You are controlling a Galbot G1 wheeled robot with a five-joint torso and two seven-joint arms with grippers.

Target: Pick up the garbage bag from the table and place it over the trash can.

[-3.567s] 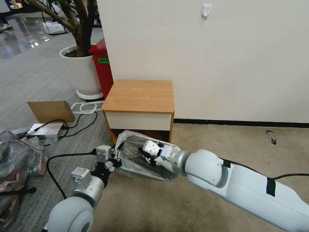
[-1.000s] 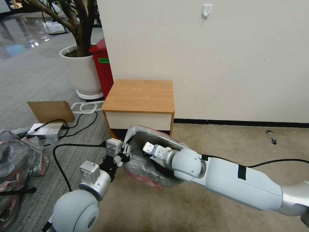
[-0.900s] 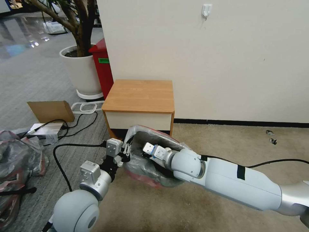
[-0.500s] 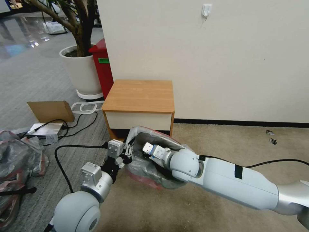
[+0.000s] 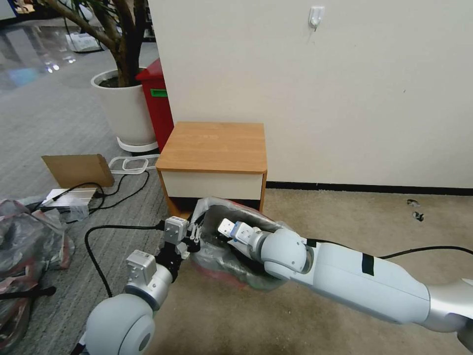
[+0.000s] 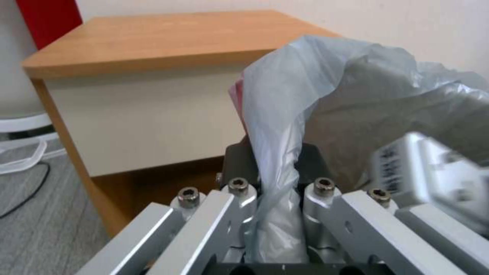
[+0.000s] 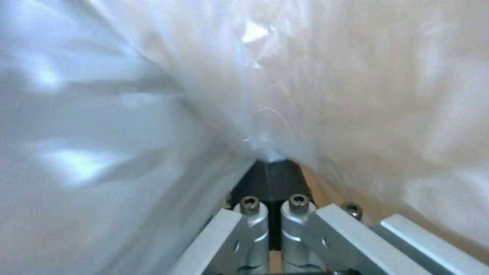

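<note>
The garbage bag (image 5: 224,249), grey crinkly plastic with a pink-red rim, hangs spread open low in front of the table (image 5: 214,145). My left gripper (image 5: 193,237) is shut on the bag's left edge; in the left wrist view a fold of the bag (image 6: 305,95) runs down between that gripper's (image 6: 274,168) closed fingers, with the table (image 6: 153,42) just behind. My right wrist (image 5: 235,230) reaches into the bag's mouth. In the right wrist view my right gripper (image 7: 270,172) is shut, pinching the bag's film (image 7: 153,95) at its tip. The trash can is hidden.
A tall red bin (image 5: 156,106) and a white plant pot (image 5: 123,111) stand behind the table on the left. Cardboard (image 5: 79,170), cables (image 5: 120,190) and a heap of plastic bags (image 5: 24,246) lie on the left floor. Beige carpet (image 5: 345,217) is free at right.
Since 3.6 s ago my left gripper has carried the bag a little rightward, my right gripper has gone down and a little leftward, and the bag's mouth now stands with the red rim showing. In the last second almost nothing has moved.
</note>
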